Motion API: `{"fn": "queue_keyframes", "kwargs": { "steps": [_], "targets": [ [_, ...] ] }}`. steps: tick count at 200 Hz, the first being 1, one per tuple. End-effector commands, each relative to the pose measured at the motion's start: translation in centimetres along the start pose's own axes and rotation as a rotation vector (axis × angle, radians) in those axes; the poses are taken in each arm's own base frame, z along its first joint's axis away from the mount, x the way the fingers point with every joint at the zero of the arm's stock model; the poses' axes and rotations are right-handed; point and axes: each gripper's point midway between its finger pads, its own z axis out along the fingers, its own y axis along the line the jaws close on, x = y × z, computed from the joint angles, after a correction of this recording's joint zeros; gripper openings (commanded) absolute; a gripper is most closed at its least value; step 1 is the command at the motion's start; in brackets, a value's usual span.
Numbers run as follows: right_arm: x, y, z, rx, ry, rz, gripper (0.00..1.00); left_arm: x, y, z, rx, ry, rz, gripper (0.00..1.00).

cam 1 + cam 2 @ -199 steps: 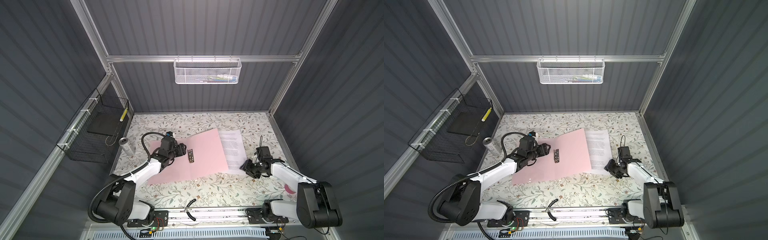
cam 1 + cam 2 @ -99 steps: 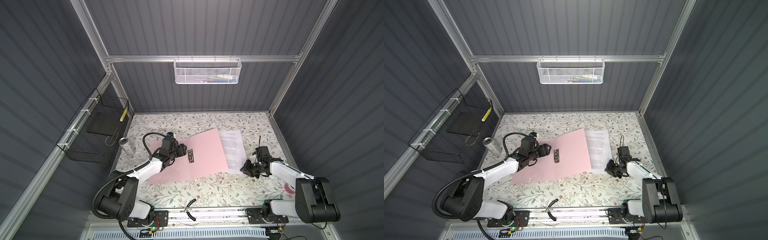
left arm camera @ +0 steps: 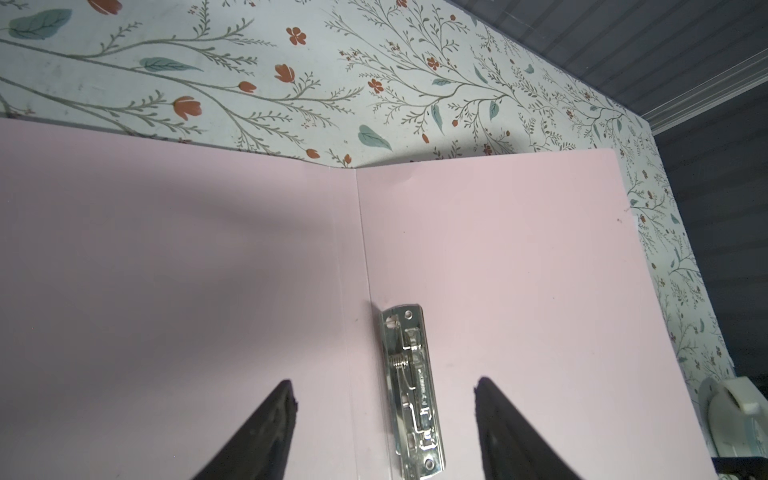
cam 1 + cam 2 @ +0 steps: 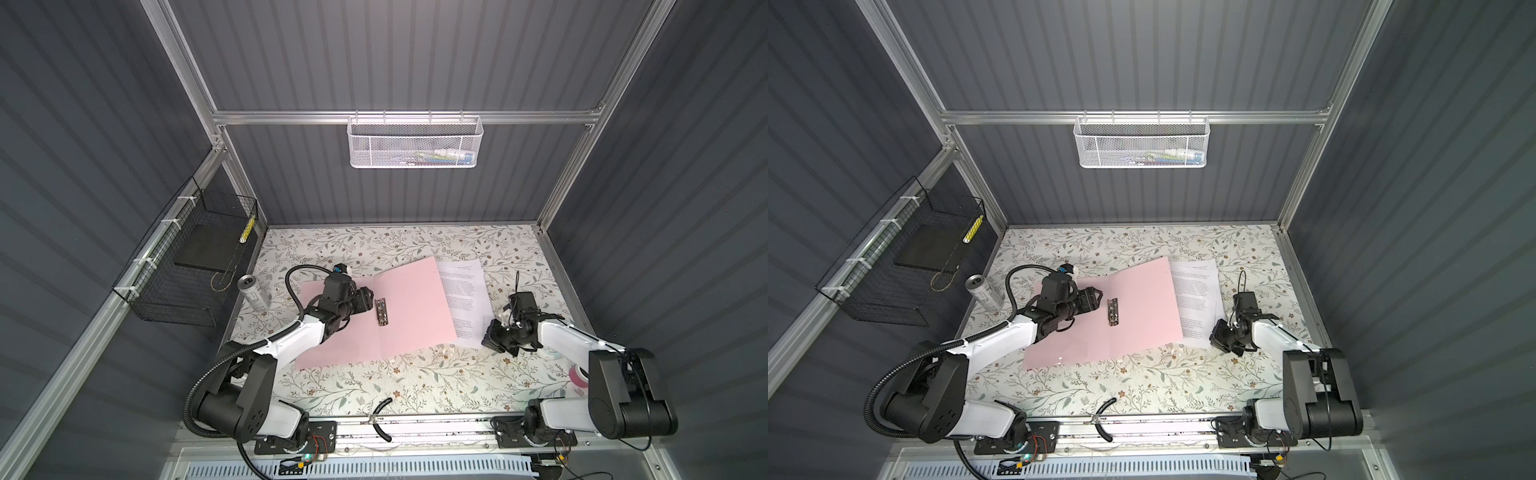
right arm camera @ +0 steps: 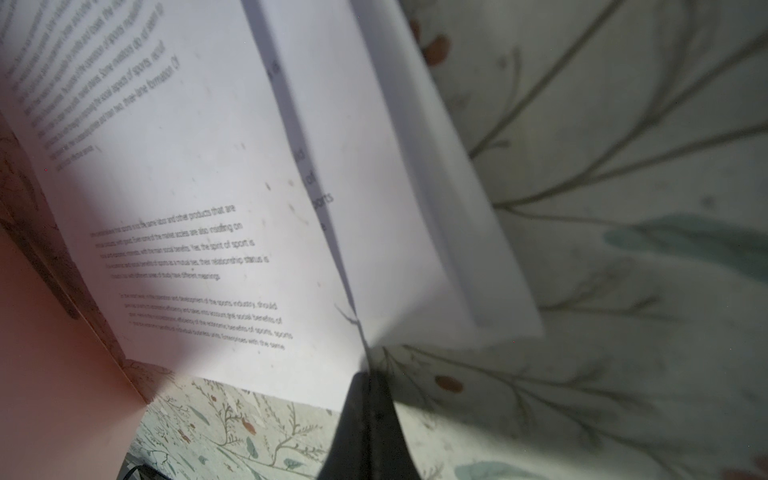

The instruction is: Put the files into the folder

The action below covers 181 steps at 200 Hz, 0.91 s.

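right gripper (image 5: 365, 388) pinched together on files' (image 4: 463, 291) 5 o'clock corner, lifting it off desk (image 4: 374, 386). files sit at 3 o'clock of folder (image 4: 411, 320), edge under its cover. folder open flat; left gripper (image 3: 384, 386) spread apart over clip (image 3: 411, 374).

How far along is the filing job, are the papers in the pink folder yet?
Not yet. Done: the folder lies open, its clip exposed. In hand: the right claw is shut on a corner of the files; the left claw hovers open over the clip. Left: the files lie on the table beside the folder and must go inside.
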Motion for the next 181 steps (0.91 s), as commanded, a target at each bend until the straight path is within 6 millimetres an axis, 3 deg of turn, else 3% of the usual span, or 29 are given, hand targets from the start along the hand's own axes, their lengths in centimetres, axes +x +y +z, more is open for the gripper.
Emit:
{"fn": "queue_keyframes", "kwargs": {
  "steps": [1,60,63,87,98,118,139,151,181],
  "targets": [
    [0.1,0.4,-0.8,-0.005,-0.01,0.011,0.0,0.5,0.0,-0.1,0.006,0.009,-0.001,0.69],
    [-3.3,8.1,-10.3,-0.174,-0.189,-0.108,0.0,-0.5,-0.8,-0.6,0.027,-0.019,0.008,0.69],
    [-3.4,8.9,-11.6,-0.202,-0.219,-0.126,0.0,-0.6,-0.8,-0.7,0.027,-0.02,0.008,0.69],
    [-4.4,12.0,-14.6,-0.278,-0.264,-0.167,0.0,-0.8,-0.8,-0.9,0.027,-0.03,0.002,0.69],
    [-4.4,12.1,-14.6,-0.275,-0.25,-0.168,0.0,-0.8,-0.9,-1.1,0.026,-0.028,0.004,0.69],
    [-4.3,10.2,-11.2,-0.224,-0.17,-0.129,0.0,-1.0,-1.0,-1.4,0.034,-0.044,0.004,0.7],
    [-4.0,8.6,-8.6,-0.224,-0.152,-0.104,0.36,-1.3,-2.9,-1.5,0.122,-0.034,0.023,0.71],
    [-4.4,7.3,-7.6,-0.184,-0.166,-0.108,0.43,-1.5,-5.1,-1.4,0.179,-0.017,0.062,0.71],
    [-6.2,5.4,-6.0,-0.11,-0.183,-0.134,0.41,-0.1,-11.7,0.2,0.29,0.049,0.209,0.71]
  ]
}}
